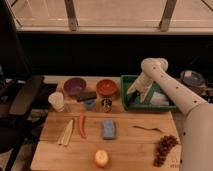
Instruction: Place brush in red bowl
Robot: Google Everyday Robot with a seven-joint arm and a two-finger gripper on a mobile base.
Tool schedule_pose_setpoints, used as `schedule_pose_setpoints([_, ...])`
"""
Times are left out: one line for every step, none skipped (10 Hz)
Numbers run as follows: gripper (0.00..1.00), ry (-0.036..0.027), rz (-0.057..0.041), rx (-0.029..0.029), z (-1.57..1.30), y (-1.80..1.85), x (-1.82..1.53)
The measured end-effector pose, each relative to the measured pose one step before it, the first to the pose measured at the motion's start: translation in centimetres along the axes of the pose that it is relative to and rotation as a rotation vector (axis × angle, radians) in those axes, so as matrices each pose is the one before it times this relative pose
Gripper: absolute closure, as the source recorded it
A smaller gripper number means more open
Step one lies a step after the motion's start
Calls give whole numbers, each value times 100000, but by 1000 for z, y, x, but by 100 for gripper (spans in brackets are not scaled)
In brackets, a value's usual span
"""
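The red bowl point(106, 87) sits at the back of the wooden table, right of the purple bowl point(74, 85). My gripper point(138, 93) hangs down inside the green bin point(131, 106) at the back right, a little right of the red bowl. I cannot make out the brush; it may be hidden in the bin under the gripper. I see nothing inside the red bowl.
A flat black block point(86, 96), a blue item point(90, 104) and a small can point(106, 104) lie in front of the bowls. A white cup point(56, 101), a chili point(81, 125), a blue sponge point(109, 128), a thin twig point(148, 130), grapes point(164, 148) and an apple point(101, 158) are spread over the table.
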Motion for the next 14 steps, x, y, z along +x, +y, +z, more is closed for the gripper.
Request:
schedule_pose_setpoints([65,52,1109,1404,69,20,107])
schedule_pose_setpoints([75,267,977,655,1,97,84])
schedule_pose_setpoints([85,323,603,554,-31,18,42])
schedule_pose_setpoints([94,538,742,601,-239,194,104])
schedule_pose_setpoints([99,805,968,490,-357,345,134])
schedule_pose_setpoints([100,1228,802,332,-443,240,151])
schedule_pose_setpoints([100,1232,363,298,-440,15,127])
schedule_pose_setpoints([100,3439,-29,633,-1217,-282,236])
schedule_pose_setpoints([100,2730,-398,453,-1136,-298,171])
schedule_pose_setpoints([100,3324,-480,793,-1528,-408,256])
schedule_pose_setpoints([100,3453,-455,916,-1673,-377,331])
schedule_pose_setpoints([100,4542,-1079,1091,-2049,-580,485])
schedule_pose_setpoints([100,3353,-1163,1153,-1533,-656,313])
schedule_pose_setpoints([100,3487,-1959,1411,-1443,-848,289])
